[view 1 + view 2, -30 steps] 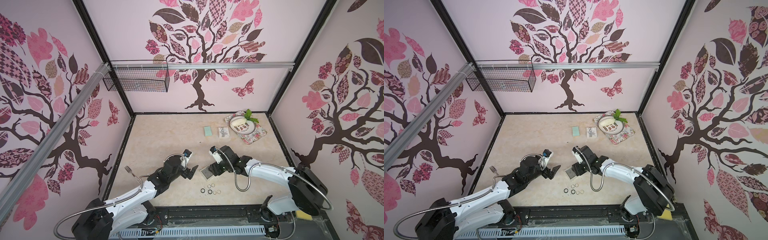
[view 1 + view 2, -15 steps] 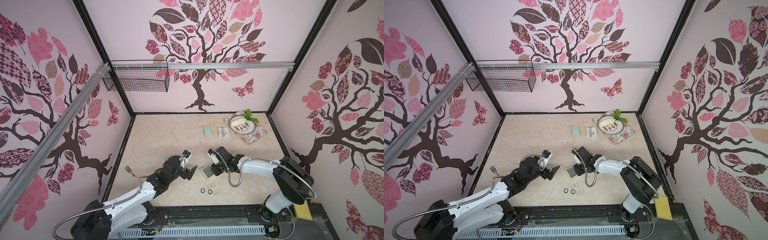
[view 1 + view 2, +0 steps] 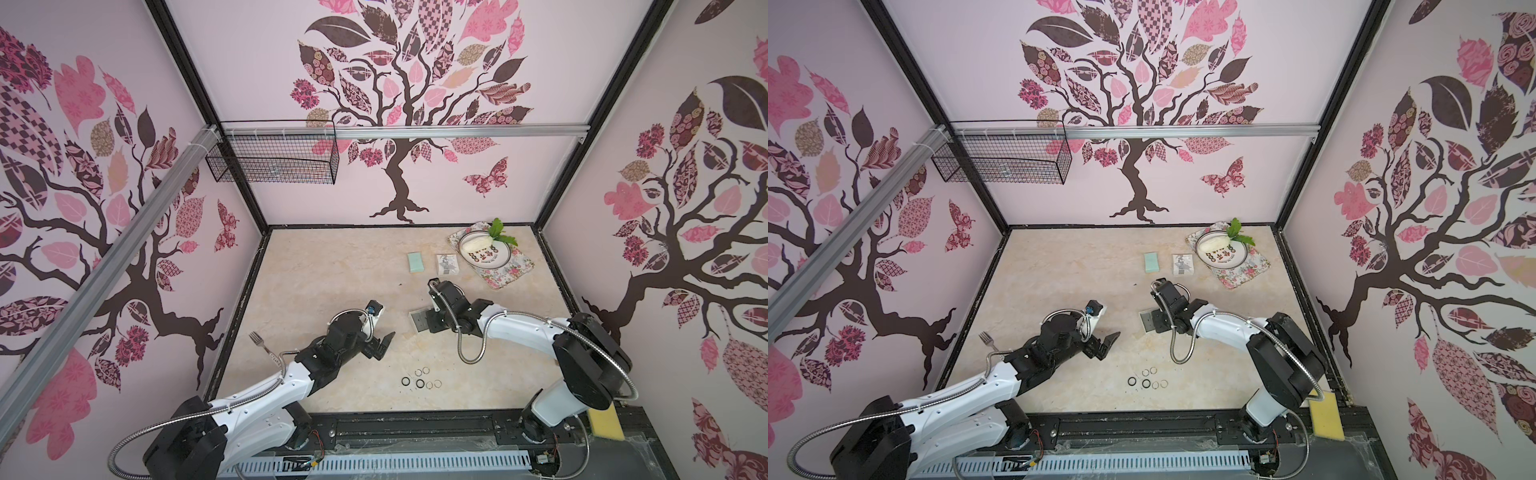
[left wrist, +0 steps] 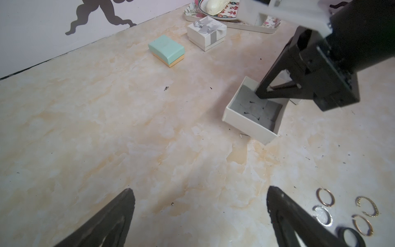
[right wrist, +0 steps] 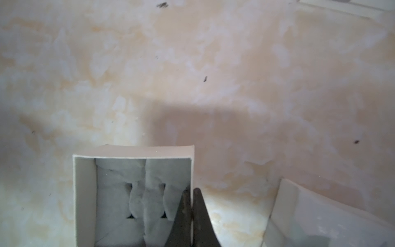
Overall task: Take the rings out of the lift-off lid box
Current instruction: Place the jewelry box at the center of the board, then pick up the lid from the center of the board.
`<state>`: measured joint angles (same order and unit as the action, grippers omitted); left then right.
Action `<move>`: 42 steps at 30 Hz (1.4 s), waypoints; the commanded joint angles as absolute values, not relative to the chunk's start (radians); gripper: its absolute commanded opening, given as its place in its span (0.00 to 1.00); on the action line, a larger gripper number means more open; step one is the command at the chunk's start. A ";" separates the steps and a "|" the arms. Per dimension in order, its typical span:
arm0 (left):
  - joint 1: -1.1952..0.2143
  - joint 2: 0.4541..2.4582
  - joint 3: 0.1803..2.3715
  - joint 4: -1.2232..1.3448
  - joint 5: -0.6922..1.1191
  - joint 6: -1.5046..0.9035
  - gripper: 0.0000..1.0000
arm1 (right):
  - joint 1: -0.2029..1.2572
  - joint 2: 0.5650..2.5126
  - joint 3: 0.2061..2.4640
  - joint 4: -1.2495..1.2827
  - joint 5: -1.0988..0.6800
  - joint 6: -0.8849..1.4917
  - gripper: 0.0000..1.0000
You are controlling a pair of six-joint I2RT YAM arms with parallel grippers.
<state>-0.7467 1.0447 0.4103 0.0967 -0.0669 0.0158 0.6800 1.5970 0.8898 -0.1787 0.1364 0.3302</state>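
The open white lift-off lid box (image 3: 417, 322) (image 3: 1146, 322) (image 4: 248, 126) (image 5: 84, 192) hangs tilted a little above mid-table, and only grey padding shows inside it. My right gripper (image 3: 430, 322) (image 3: 1158, 322) (image 4: 261, 94) (image 5: 192, 190) is shut on the box's side wall, with one finger inside and one outside. Several rings (image 3: 420, 378) (image 3: 1148, 380) (image 4: 342, 211) lie on the table nearer the front edge, black and pale ones together. My left gripper (image 3: 384, 345) (image 3: 1108, 343) (image 4: 198, 190) hovers open and empty, left of the rings.
A white lid (image 5: 320, 218) lies beside the box. At the back stand a teal box (image 3: 415, 262), a white ribbon box (image 3: 446, 264) and a plate on a floral tray (image 3: 511, 272). A fork (image 3: 259, 340) lies at the left, and a yellow sponge (image 3: 604, 424) at the front right.
My right gripper has closed onto the box's side wall, and its arm has swung a little. The left arm and the rings have not moved.
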 commanded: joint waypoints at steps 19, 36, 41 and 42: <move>-0.744 1.081 0.421 0.151 -0.052 0.025 0.98 | 0.631 1.564 1.010 -0.231 0.243 0.356 0.84; -0.741 1.076 0.416 0.139 -0.036 0.015 0.98 | 0.454 1.450 0.747 -0.260 0.168 0.353 1.00; -0.741 1.060 0.409 0.135 -0.046 0.016 0.98 | 0.455 1.511 0.776 -0.262 0.134 0.348 1.00; -0.741 1.060 0.408 0.136 -0.046 0.016 0.98 | 0.455 1.523 0.781 -0.261 0.124 0.348 1.00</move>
<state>-0.7456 1.0756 0.4107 0.1310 -0.0418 0.0147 0.4530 1.4845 0.7334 -0.2642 0.1574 0.3367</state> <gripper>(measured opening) 0.983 0.995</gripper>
